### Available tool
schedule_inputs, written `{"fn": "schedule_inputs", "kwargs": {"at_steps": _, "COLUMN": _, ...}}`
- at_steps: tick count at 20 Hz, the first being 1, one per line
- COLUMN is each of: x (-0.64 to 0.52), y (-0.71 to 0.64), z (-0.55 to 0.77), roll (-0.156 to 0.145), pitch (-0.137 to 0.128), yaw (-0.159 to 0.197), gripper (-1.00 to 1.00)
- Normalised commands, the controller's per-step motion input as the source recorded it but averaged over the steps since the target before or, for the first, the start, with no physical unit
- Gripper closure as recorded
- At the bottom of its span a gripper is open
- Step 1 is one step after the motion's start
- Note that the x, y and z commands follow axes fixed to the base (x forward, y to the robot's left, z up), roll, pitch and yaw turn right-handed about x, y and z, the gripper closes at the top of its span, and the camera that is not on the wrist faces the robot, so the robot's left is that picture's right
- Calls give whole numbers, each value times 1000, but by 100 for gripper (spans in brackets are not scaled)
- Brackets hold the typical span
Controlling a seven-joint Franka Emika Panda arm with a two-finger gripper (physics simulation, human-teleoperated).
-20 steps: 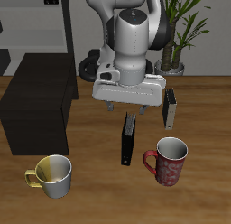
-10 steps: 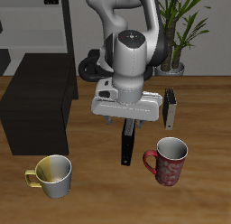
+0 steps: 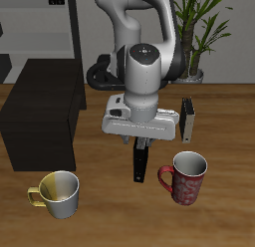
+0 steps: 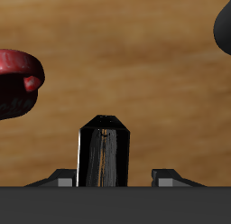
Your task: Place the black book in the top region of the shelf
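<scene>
I have come down over the last second, and my gripper (image 3: 141, 141) now sits right at the upper end of the black book (image 3: 140, 161), which stands upright on the table (image 3: 224, 122) between the red mug (image 3: 184, 177) and the yellow mug (image 3: 58, 190). The book itself has not moved; only I have dropped closer. That means the approach is about done and the grasp comes next.

From my wrist camera the book's (image 4: 104, 151) top end rises between my two fingers, with a gap showing only on the right side of it. So my jaws are spread and hold nothing yet. I judge the book is placed well enough to squeeze, though in the front view my hand hides the book's top, so I cannot say just how deep it sits between the fingers.

The shelf (image 3: 40, 112), the big dark unit, stands well apart from the book, beyond the yellow mug's side of the table. A second, shorter dark book (image 3: 187, 120) stands farther back, just beside my hand; I should not touch it when I lift.
</scene>
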Motion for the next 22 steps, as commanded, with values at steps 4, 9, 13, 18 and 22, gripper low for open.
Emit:
{"fn": "schedule_inputs", "kwargs": {"at_steps": 4, "x": 61, "y": 57, "z": -157, "roll": 4, "pitch": 25, "yaw": -2, "gripper": 100}}
{"fn": "schedule_inputs", "kwargs": {"at_steps": 9, "x": 77, "y": 35, "z": -50, "roll": -2, "pitch": 2, "yaw": 10, "gripper": 100}}
{"fn": "schedule_inputs", "kwargs": {"at_steps": 13, "x": 13, "y": 55, "z": 116, "roll": -11, "pitch": -7, "yaw": 4, "gripper": 100}}
{"fn": "schedule_inputs", "kwargs": {"at_steps": 18, "x": -137, "y": 66, "z": 308, "roll": -31, "pitch": -30, "yaw": 34, "gripper": 100}}
{"fn": "schedule_inputs", "kwargs": {"at_steps": 22, "x": -205, "y": 100, "z": 267, "roll": -51, "pitch": 4, "yaw": 12, "gripper": 100}}
